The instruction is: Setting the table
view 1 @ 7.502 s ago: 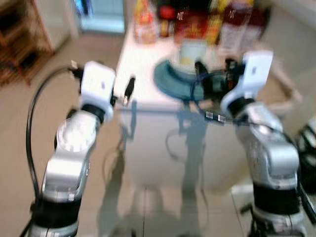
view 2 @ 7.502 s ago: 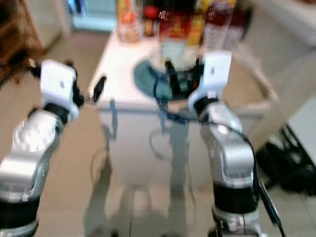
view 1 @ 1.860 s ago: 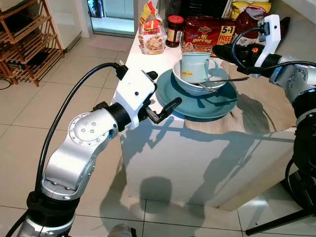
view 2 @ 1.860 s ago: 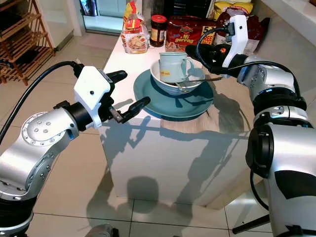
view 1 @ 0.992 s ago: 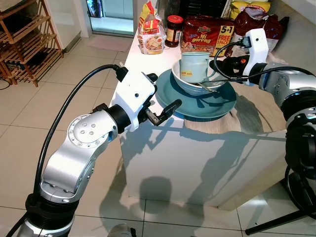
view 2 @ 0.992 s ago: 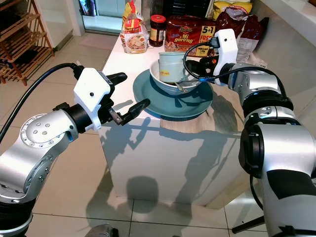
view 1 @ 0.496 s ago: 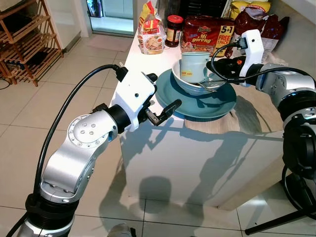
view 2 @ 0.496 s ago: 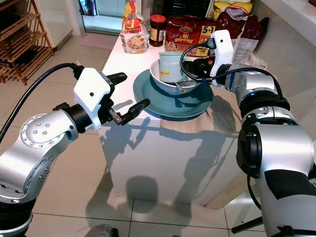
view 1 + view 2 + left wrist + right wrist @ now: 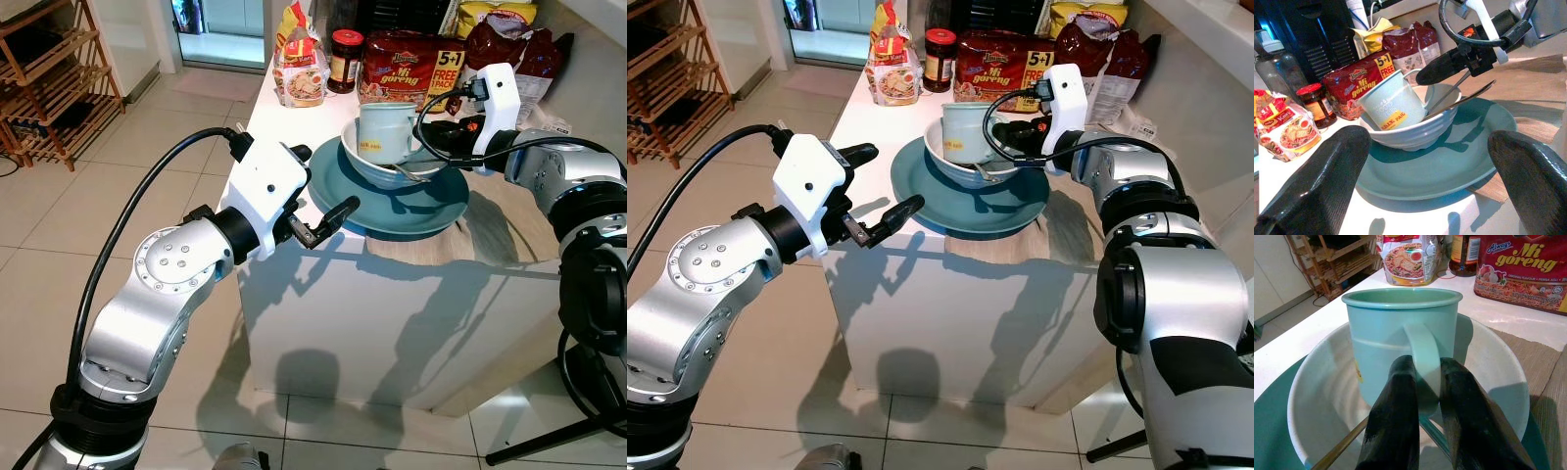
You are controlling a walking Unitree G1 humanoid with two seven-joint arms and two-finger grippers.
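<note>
A white desk (image 9: 284,117) stands in front of the robot, with a brown woven mat (image 9: 509,211) on its right part. On the desk sits a big round blue-green plate (image 9: 431,196). It looks smooth and shiny. A white bowl (image 9: 377,171) with ridged sides sits on the plate. Inside the bowl stands a pale green mug (image 9: 384,132) with a yellow label, tilted a little. Two thin metal handles of cutlery (image 9: 1464,98) lean out of the bowl to the right.

The right claw (image 9: 1422,396) reaches in from the right, over the bowl. Its two black fingers (image 9: 1396,421) are pinched on the mug's curved handle, one on each side, so it is grasping the mug.

The left claw (image 9: 318,196) hangs at the near left edge of the desk, just beside the plate. Its two fat black fingers (image 9: 1317,171) are spread wide apart and hold nothing.

At the far side of the desk are food packs. There is a red crinkly noodle bag (image 9: 411,59), a jar with a red lid (image 9: 346,59), a clear snack bag (image 9: 297,73), and a dark red bag (image 9: 509,44). A wooden shelf (image 9: 49,78) stands on the tiled floor (image 9: 88,196) far to the left.
</note>
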